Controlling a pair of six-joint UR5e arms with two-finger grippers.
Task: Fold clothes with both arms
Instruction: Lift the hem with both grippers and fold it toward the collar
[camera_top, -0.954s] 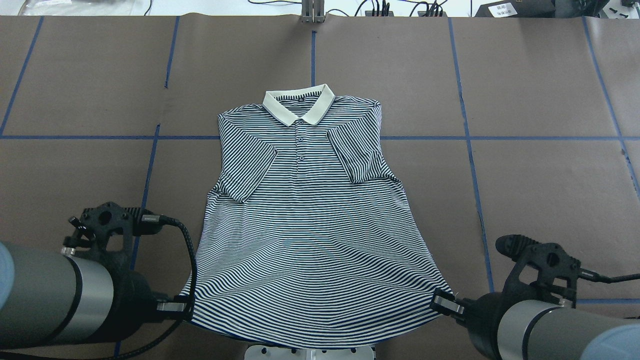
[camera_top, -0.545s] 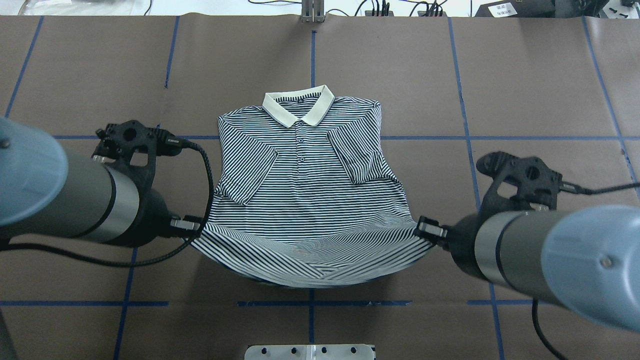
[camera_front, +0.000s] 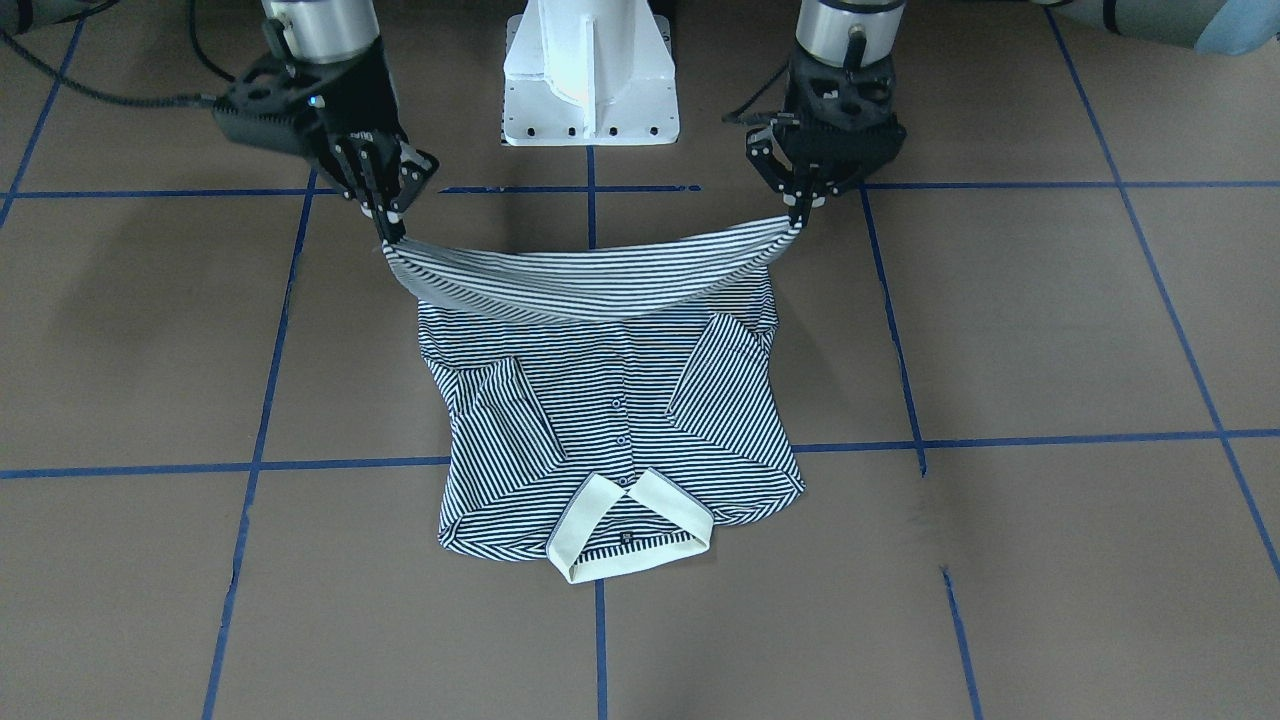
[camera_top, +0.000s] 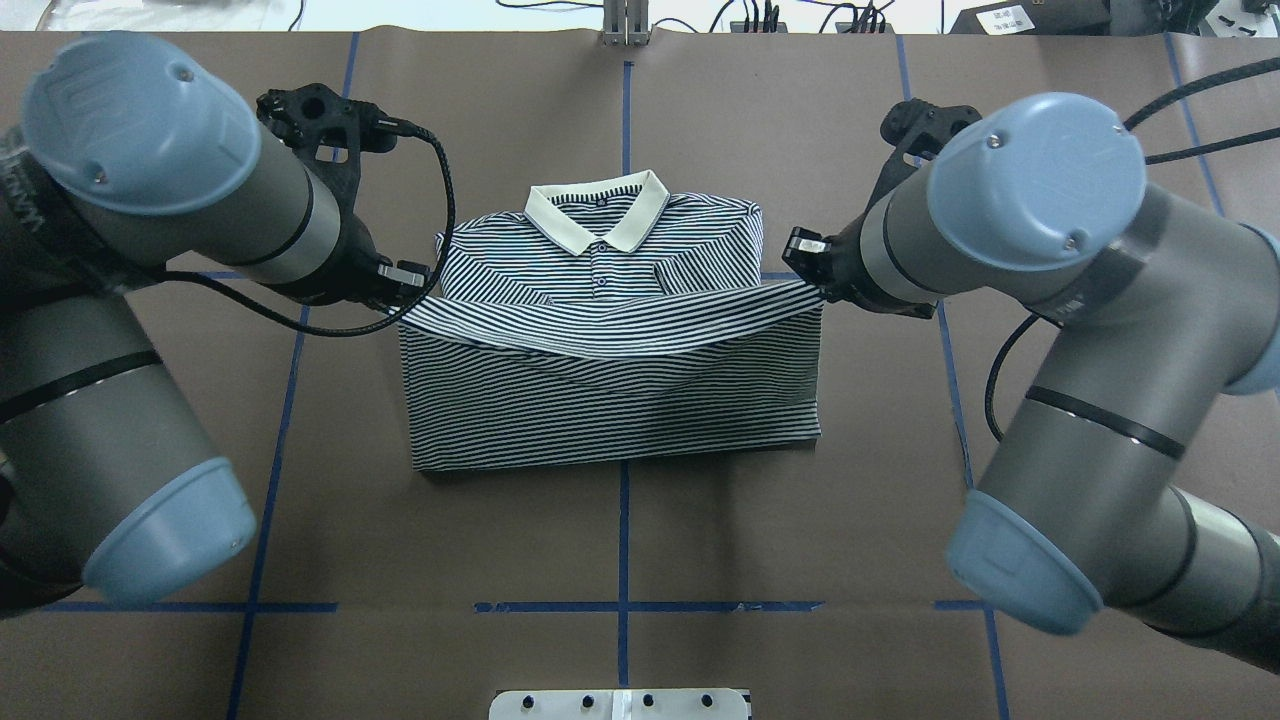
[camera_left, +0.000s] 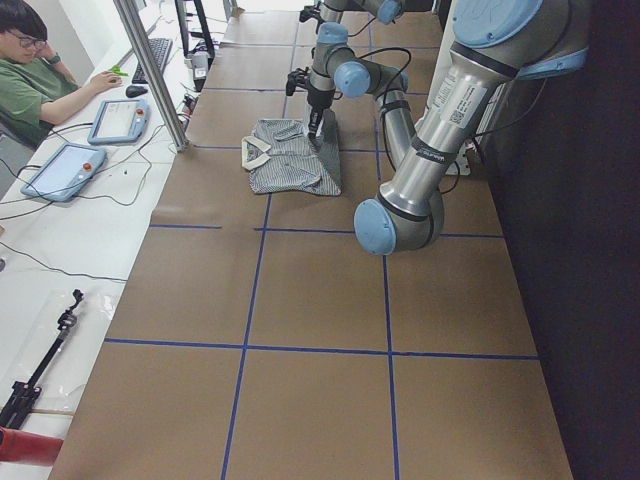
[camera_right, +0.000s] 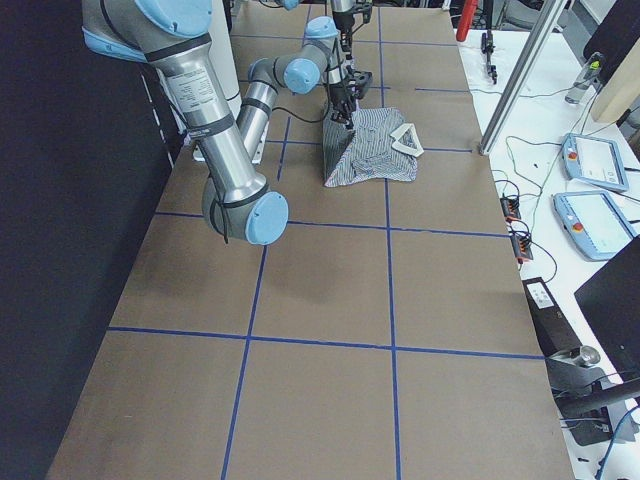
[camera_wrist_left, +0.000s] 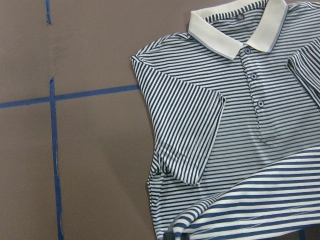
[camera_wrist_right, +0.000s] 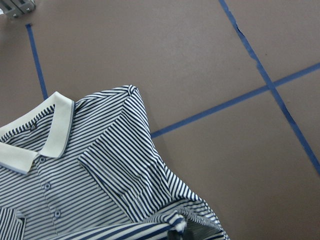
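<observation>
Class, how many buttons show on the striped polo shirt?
3 small navy buttons on the navy-and-white striped polo shirt: one just under the cream collar, two in line below. The lifted hem may hide more.

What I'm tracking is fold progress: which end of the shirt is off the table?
The hem, strung between the left hand and right hand; the collar end lies flat.

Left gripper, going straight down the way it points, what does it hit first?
The left gripper would likely meet the polo shirt's flat layer near its side edge; depth unclear, possibly the table.
</observation>
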